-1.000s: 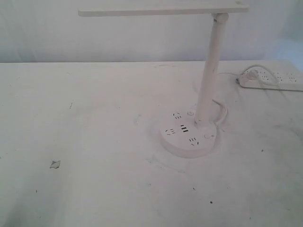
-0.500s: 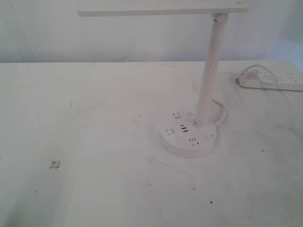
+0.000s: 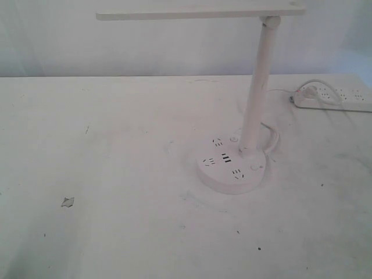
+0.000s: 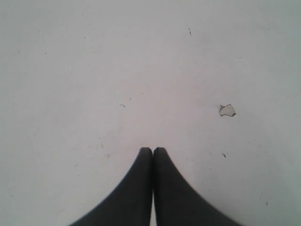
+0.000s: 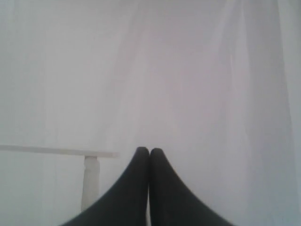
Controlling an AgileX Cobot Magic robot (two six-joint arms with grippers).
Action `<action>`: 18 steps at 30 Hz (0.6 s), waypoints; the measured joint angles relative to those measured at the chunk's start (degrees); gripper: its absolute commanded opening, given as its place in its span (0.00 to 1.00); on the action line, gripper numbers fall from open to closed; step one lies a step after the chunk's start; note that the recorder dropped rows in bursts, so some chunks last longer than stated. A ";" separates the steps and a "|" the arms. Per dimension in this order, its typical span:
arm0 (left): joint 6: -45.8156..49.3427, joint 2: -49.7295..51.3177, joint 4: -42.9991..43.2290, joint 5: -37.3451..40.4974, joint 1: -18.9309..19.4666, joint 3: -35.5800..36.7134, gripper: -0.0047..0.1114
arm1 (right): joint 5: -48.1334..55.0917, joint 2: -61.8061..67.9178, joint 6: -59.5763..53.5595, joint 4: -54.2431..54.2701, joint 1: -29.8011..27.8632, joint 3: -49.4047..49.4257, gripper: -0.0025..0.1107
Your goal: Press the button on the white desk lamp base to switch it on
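The white desk lamp [image 3: 259, 75] stands right of centre on the table in the exterior view, its flat bar head [image 3: 200, 11] reaching left along the top. Its round white desk lamp base [image 3: 231, 164] shows outlet holes, dark USB slots and a small round button [image 3: 254, 167] near the pole. No arm appears in the exterior view. My left gripper [image 4: 152, 149] is shut over bare table, holding nothing. My right gripper [image 5: 149, 150] is shut too, raised and facing the white backdrop, with the lamp head [image 5: 56, 150] and pole [image 5: 90, 186] off to one side.
A long white power strip [image 3: 334, 97] with a plugged cord lies at the back right of the table [image 3: 116, 174]. A small chip in the table surface [image 3: 67, 201] lies at the front left, also the chip [image 4: 227, 110] in the left wrist view. A white curtain hangs behind.
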 measured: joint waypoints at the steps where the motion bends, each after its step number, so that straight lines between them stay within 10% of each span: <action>1: 0.00 0.00 0.00 0.00 0.00 0.00 0.04 | -1.05 0.00 0.11 0.00 0.00 0.00 0.02; 18: 0.00 0.00 0.00 0.00 0.00 0.00 0.04 | 12.80 3.26 -0.80 28.31 0.00 -8.27 0.02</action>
